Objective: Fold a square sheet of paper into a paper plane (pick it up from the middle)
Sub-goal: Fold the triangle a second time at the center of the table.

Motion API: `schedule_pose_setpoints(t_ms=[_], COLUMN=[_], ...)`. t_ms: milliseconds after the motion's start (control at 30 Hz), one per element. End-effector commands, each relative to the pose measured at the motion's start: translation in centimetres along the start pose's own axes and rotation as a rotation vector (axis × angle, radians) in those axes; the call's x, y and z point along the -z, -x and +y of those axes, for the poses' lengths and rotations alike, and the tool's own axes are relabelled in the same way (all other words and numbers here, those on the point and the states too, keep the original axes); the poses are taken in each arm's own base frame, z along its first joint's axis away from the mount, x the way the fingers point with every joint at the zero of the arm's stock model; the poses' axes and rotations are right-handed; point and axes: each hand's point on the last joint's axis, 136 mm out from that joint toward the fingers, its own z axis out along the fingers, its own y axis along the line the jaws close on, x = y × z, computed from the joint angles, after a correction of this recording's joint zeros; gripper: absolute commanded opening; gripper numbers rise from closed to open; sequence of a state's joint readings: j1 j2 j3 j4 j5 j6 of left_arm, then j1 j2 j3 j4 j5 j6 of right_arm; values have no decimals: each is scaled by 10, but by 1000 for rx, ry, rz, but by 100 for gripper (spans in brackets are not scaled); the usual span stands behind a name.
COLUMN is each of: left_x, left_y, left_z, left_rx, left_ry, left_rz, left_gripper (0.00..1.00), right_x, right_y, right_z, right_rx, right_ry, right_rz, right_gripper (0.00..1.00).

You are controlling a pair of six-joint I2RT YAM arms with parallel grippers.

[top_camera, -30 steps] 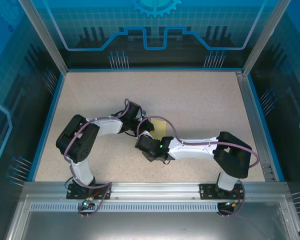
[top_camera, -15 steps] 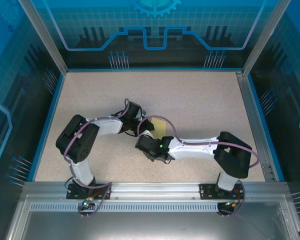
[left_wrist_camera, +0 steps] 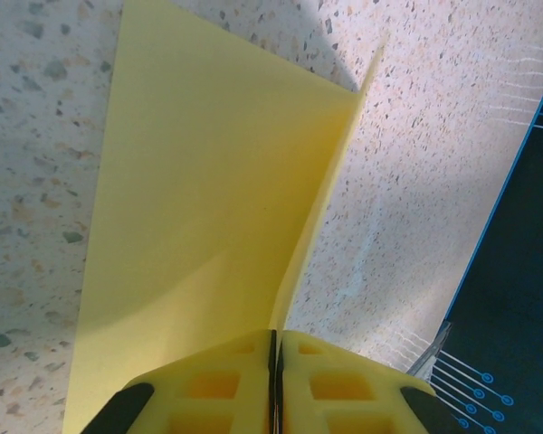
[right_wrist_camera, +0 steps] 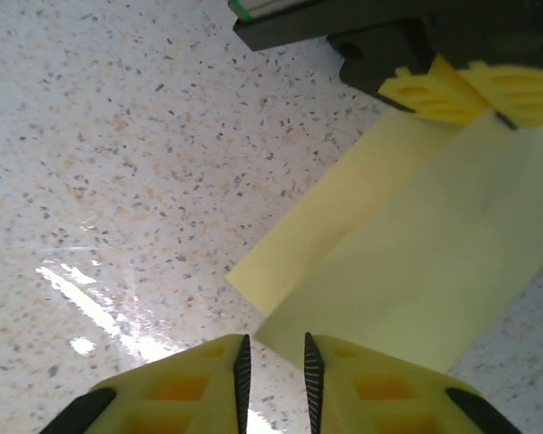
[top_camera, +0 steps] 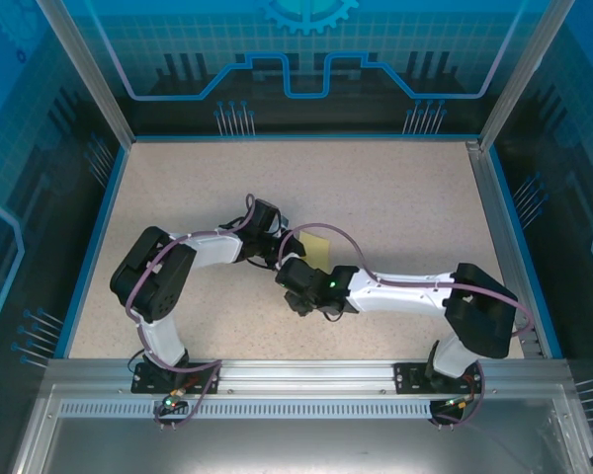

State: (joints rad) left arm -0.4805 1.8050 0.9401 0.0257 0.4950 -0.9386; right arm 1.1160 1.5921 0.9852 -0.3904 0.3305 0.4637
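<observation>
Sheet of paper (top_camera: 317, 247), centre of overhead frame, part-folded on table (top_camera: 395, 188); left hand (left_wrist_camera: 273, 339) clamped on its fold; right hand (right_wrist_camera: 273, 348) slightly parted, empty; judged light, limp, easily creased; pinch edges.

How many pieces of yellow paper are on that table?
1. The folded yellow sheet sits in the middle of the table, its edge pinched in the left tool, with the right tool by another corner. More may lie hidden.
</observation>
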Motion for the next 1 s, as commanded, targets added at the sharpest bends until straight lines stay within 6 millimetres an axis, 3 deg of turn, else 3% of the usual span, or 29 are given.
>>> schedule_pose_setpoints(t_ms=[0, 67, 167, 367, 533, 800, 967], left_x=[12, 12, 12, 12, 12, 11, 13], left_y=[1, 1, 1, 1, 1, 1, 2], left_z=[-18, -19, -20, -21, -20, -21, -22], left_rx=[-3, -2, 1, 1, 0, -1, -2], left_ry=[-37, -37, -41, -42, -39, -38, -40], left_rz=[4, 3, 6, 5, 7, 8, 0], left_gripper=[11, 11, 11, 11, 11, 11, 11], right_x=[7, 6, 1, -14, -13, -8, -5], right_y=[6, 4, 2, -1, 3, 2, 4], right_z=[6, 5, 4, -3, -7, -14, -16], right_rx=[-26, -16, 12, 64, 55, 54, 40], right_ry=[65, 55, 28, -110, -150, -180, -163], right_rz=[-32, -27, -3, 43, 13, 5, -9], right_gripper=[41, 54, 60, 60, 50, 20, 8])
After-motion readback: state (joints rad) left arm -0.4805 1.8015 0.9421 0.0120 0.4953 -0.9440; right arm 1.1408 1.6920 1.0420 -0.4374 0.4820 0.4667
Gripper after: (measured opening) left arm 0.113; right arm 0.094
